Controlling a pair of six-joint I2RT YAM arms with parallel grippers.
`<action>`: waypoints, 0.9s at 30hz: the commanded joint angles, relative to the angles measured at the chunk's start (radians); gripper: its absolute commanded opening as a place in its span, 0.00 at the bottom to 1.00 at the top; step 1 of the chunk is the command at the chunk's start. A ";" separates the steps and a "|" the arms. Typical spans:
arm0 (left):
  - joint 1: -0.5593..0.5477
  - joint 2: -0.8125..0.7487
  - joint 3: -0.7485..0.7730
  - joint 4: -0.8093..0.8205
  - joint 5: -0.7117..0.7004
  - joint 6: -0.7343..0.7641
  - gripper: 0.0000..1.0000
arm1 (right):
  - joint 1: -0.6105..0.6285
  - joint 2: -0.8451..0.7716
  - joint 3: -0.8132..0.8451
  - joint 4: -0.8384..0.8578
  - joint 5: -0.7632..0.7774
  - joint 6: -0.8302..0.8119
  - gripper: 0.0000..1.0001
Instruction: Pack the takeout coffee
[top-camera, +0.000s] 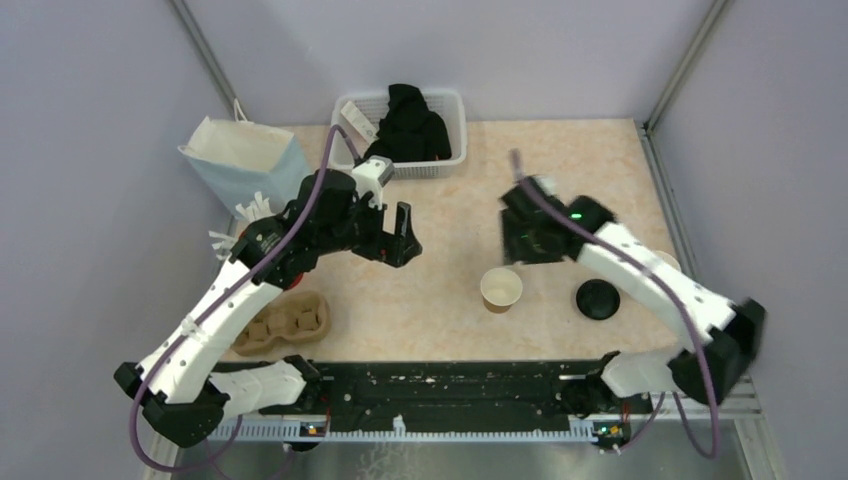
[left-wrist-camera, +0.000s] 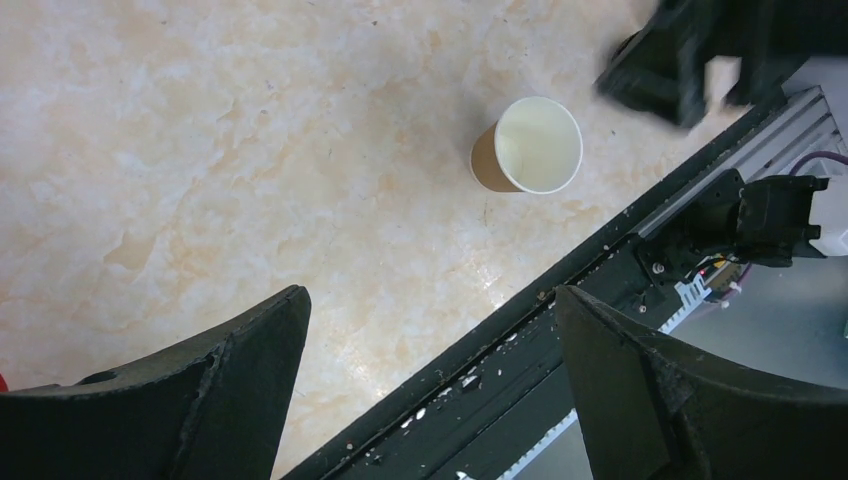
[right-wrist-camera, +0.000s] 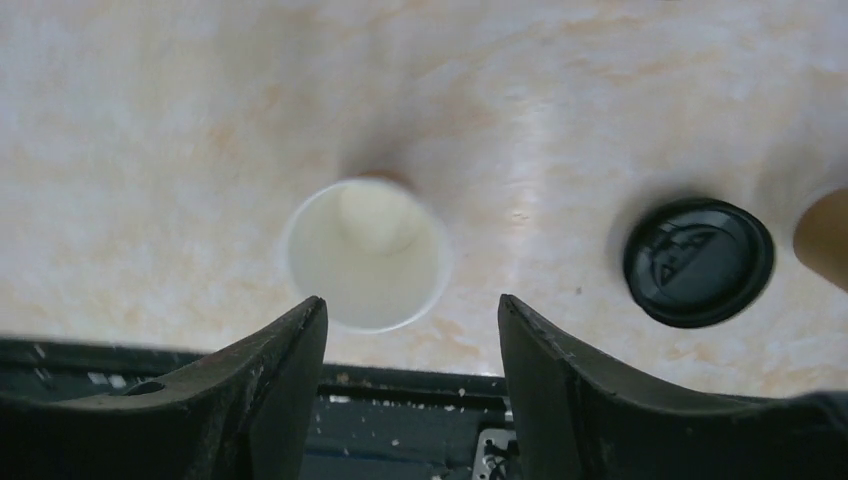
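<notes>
Beige marble-look table (top-camera: 450, 200), pale lilac walls round it, black rail (top-camera: 450, 385) along near edge. L to R: paper bag (top-camera: 245, 160) back left, cardboard carrier (top-camera: 285, 322) front left, white basket (top-camera: 452, 135) w/ black cloth (top-camera: 408, 125) back centre. Left gripper (top-camera: 402, 238): fingers spread wide, holding nothing, over bare tabletop. Cup (top-camera: 501, 289) upright, no lid on, white inside, centre-right nr the rail. Right gripper (right-wrist-camera: 410, 302): fingers apart, nothing gripped, above the cup, clear of it. Black lid (top-camera: 598, 299) flat on table near cup's right, apart from it.
</notes>
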 joint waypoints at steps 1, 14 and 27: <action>0.000 0.029 0.054 0.027 0.026 0.004 0.98 | -0.398 -0.267 -0.197 0.025 -0.154 -0.022 0.63; 0.001 0.182 0.140 0.060 0.150 0.051 0.98 | -0.802 -0.137 -0.450 0.159 -0.345 -0.162 0.56; 0.003 0.231 0.174 0.040 0.158 0.107 0.98 | -0.806 -0.007 -0.466 0.249 -0.279 -0.151 0.26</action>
